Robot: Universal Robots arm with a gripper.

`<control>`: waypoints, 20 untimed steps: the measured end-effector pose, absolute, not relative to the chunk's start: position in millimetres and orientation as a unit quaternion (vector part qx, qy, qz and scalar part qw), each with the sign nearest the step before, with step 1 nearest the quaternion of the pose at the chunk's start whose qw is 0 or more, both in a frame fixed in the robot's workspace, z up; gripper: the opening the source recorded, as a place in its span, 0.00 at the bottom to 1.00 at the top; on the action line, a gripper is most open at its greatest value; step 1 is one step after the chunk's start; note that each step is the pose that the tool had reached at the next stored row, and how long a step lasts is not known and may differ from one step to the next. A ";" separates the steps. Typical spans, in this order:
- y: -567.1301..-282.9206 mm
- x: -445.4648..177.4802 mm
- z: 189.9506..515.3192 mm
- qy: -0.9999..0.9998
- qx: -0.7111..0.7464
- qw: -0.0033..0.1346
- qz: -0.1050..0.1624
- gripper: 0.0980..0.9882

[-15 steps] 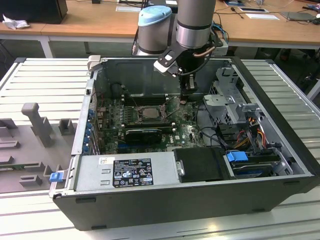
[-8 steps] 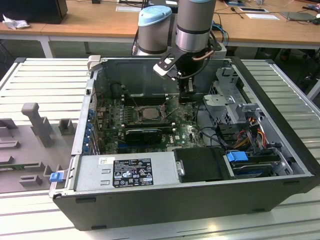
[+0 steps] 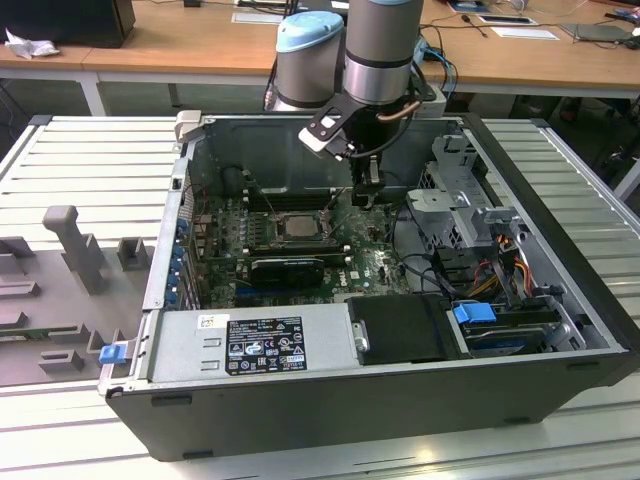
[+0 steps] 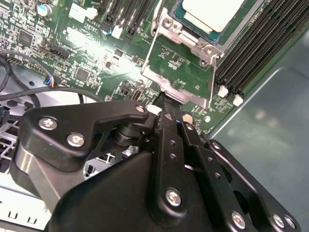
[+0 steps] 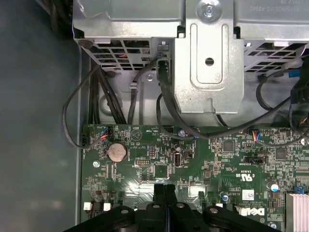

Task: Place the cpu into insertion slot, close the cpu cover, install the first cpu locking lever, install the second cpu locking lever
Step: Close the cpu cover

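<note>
Cpu (image 4: 212,12) sits in its socket mid-board. Cover (image 4: 179,92) stands tilted open. Gripper (image 4: 163,100) clenched, tips at cover's free edge, likely to push it.

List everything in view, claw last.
computer case: one, dark grey, open on the slatted table
motherboard: one, green, inside the case
cpu: one, silvery, seated in its socket
cpu cover: one, grey metal, raised open beside the cpu
power supply: one, grey, inside the case
drive cage: one, bare metal, beside the motherboard
coin cell: one, silver, on the motherboard
clips: two, blue, on the case
arm: one, grey and blue, above the case
claw: one, black, shut, tip at the cpu cover's edge
</note>
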State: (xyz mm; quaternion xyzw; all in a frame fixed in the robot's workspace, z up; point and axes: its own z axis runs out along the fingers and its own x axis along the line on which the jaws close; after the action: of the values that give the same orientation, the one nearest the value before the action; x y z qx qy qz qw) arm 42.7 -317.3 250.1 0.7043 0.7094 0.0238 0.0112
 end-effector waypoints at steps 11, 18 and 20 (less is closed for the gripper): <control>-317.3 37.9 250.1 0.709 0.704 0.011 0.024 0.01; -317.3 28.1 250.1 0.709 0.704 0.011 0.024 0.01; -317.3 23.3 250.1 0.709 0.704 0.011 0.024 0.01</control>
State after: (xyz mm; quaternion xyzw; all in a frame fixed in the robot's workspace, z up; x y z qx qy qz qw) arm 23.3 -317.3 250.1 0.7043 0.7095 0.0238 0.0112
